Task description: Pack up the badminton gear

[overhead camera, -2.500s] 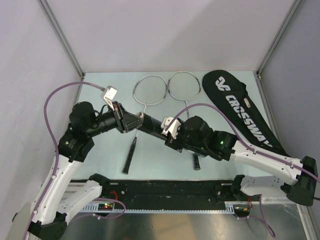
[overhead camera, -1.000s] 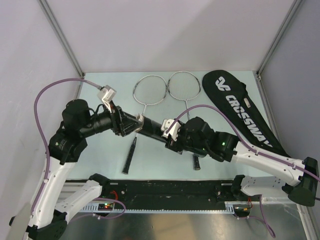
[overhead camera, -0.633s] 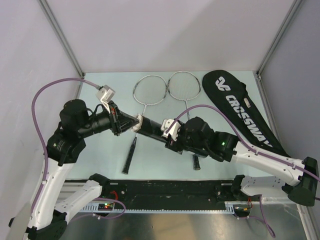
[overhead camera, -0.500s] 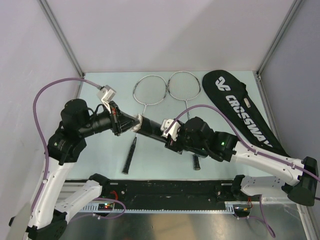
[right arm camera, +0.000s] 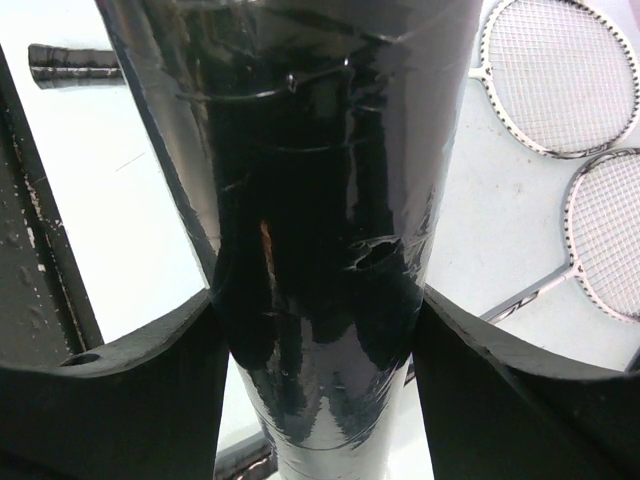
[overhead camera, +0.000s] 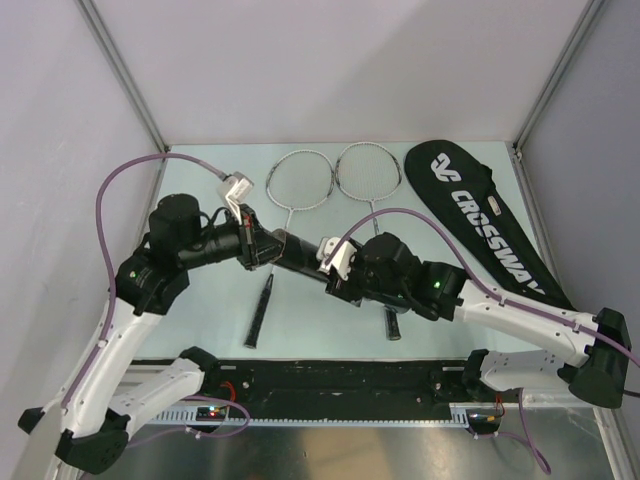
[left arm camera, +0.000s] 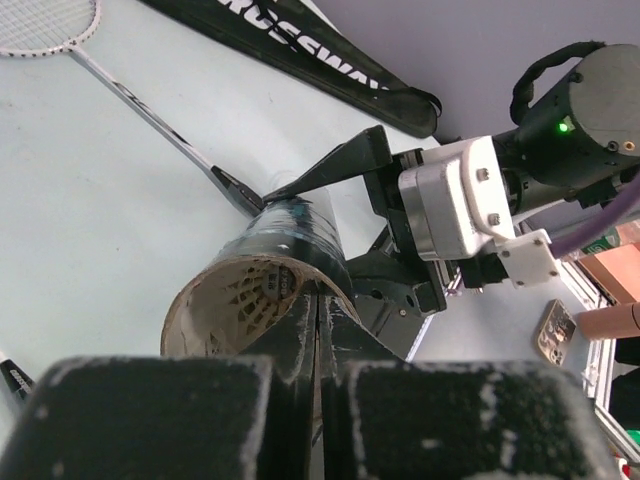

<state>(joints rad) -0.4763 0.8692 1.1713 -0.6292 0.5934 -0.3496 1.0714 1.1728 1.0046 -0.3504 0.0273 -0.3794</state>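
My right gripper (right arm camera: 318, 300) grips the black tube (right arm camera: 320, 150) and holds it level above the table (overhead camera: 200, 310). In the top view the tube (overhead camera: 298, 256) runs between both grippers. My left gripper (left arm camera: 318, 298) is shut, and its tips sit at the rim of the tube's open mouth (left arm camera: 215, 300). A white shuttlecock (left arm camera: 262, 290) lies inside the tube. Two silver rackets (overhead camera: 298, 180) (overhead camera: 369, 168) lie at the back of the table, their handles toward me. The black CROSSWAY bag (overhead camera: 490, 225) lies along the right side.
Grey walls and metal frame posts (overhead camera: 120, 70) close in the table on three sides. A black rail (overhead camera: 340, 385) runs along the near edge. One racket handle (overhead camera: 260, 315) lies under the tube and the other (overhead camera: 392, 322) under my right arm.
My left gripper has shut and moved right, up to the tube's mouth. The right gripper has kept the tube still.
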